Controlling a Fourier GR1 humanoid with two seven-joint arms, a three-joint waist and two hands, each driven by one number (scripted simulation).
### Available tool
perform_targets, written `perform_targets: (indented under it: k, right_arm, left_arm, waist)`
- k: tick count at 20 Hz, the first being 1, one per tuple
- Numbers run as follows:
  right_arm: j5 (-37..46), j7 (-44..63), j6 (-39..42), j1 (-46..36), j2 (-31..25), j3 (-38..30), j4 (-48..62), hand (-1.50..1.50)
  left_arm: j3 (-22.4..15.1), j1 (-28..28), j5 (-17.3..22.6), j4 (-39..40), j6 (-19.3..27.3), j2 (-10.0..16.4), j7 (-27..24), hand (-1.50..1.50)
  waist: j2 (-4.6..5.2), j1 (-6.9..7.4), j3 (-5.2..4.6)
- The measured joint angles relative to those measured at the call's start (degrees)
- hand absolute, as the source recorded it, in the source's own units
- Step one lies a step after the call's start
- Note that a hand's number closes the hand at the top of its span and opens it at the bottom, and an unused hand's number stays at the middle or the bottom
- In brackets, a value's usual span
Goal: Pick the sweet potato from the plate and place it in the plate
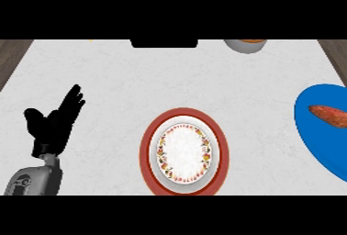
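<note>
— Grey forearm (34,179) first, low at seven o'clock. What is the left hand (54,121) doing above it?
— It stands at about nine o'clock over the white counter (136,78). Its fingers are straight and point up toward twelve, with the thumb spread out to the side. It holds nothing.
— And the plate nearest us?
— That sits at six o'clock: a red-rimmed plate (146,151) with a white middle ringed by a flowered band. It is well apart from the left hand.
— Where is the sweet potato (330,114)?
— At three o'clock, lying on the blue plate (318,147), which the right edge of the view cuts off. The potato rests on the plate's upper part. Its tapered end points toward ten o'clock, and its other end runs out of the view.
— The right hand?
— It shows nowhere in this view.
— Anything on the far side?
— A grey bowl (245,46) at one o'clock holds something orange, perhaps food, though too little of it shows to tell. At twelve o'clock a black object (164,43) is cut by the top edge
</note>
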Motion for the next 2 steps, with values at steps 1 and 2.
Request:
perform_targets:
  k: [1,2]
  right_arm:
    - [0.4,-1.0,-0.1,0.5,-0.2,0.1,0.8,-1.5]
    - [0.8,-1.7,-0.3,0.4,-0.5,0.6,2.0,-1.5]
  left_arm:
    - [0.0,-0.5,-0.2,0.2,0.4,-0.2,0.3,0.0]
    - [-0.3,-0.5,-0.6,0.6,0.6,-0.6,-0.1,0.0]
  waist:
    - [0.0,-0.02,0.0]
    - [0.0,-0.02,0.0]
